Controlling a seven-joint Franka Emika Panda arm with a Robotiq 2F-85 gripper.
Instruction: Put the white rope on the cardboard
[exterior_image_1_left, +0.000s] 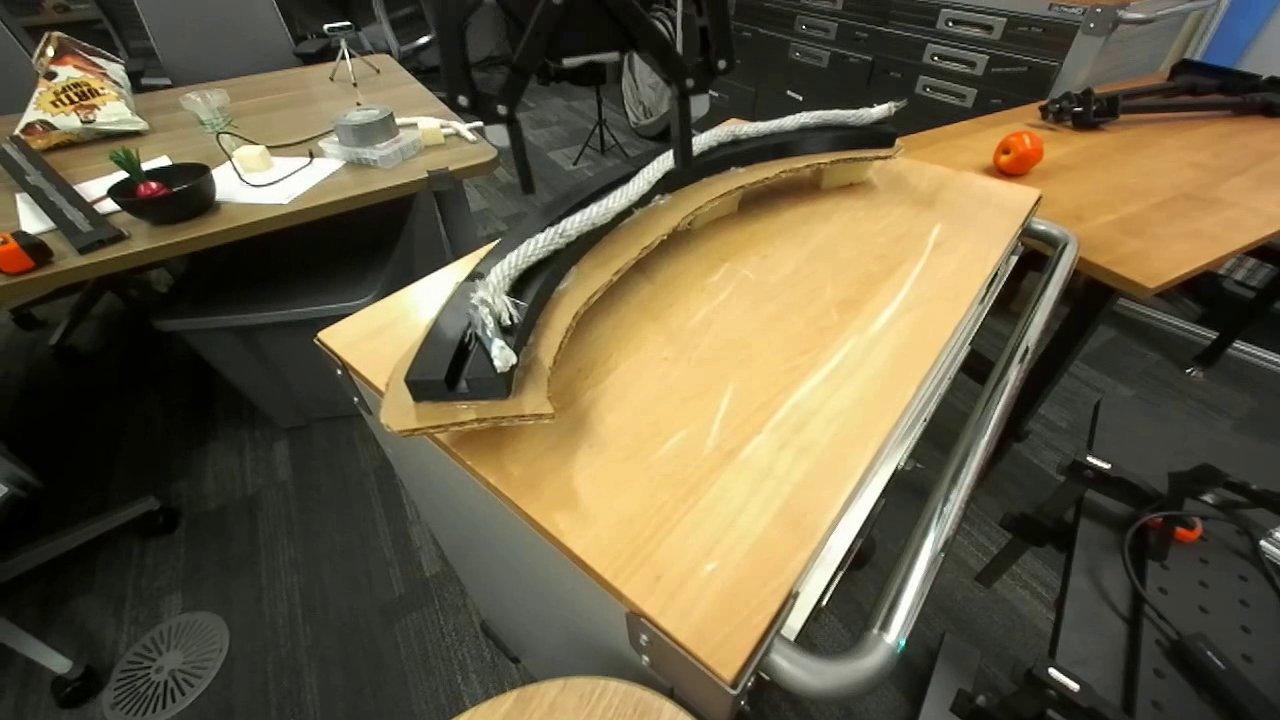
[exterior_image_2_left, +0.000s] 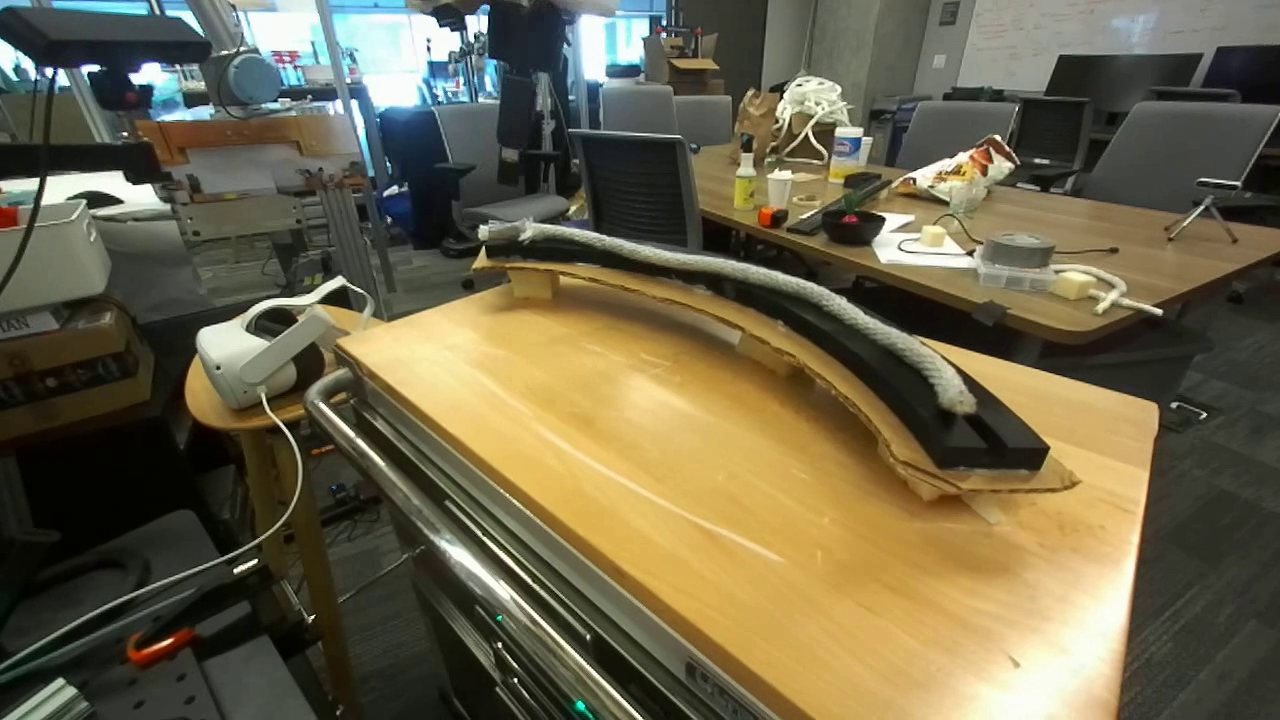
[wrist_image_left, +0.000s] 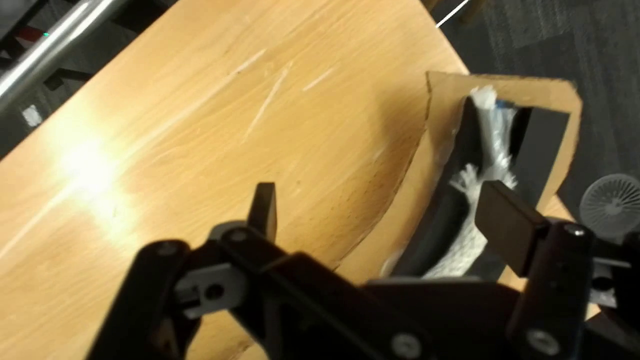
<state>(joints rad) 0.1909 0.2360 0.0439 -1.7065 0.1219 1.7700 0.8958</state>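
Observation:
The white rope (exterior_image_1_left: 590, 215) lies lengthwise along the black top of the arc-shaped cardboard (exterior_image_1_left: 600, 265), following its curve. Both exterior views show rope (exterior_image_2_left: 770, 280) and cardboard (exterior_image_2_left: 860, 405). In an exterior view the near rope end is frayed, with a whitish wrapped tip bent down onto the black face. My gripper (exterior_image_1_left: 605, 172) hangs over the arc with its jaws wide apart and nothing held. From the wrist, the gripper (wrist_image_left: 382, 200) has bare wood and cardboard below its gap; its right finger covers part of the rope (wrist_image_left: 457, 250). Finger height above the rope is hard to judge.
Under the cardboard is a wooden tabletop (exterior_image_1_left: 750, 350), edged by a metal rail (exterior_image_1_left: 960, 500). Small blocks (exterior_image_2_left: 535, 285) prop the strip up. A neighbouring table holds a tomato-like object (exterior_image_1_left: 1020, 152); another carries a black bowl (exterior_image_1_left: 165, 192). A headset (exterior_image_2_left: 265, 350) rests on a stool.

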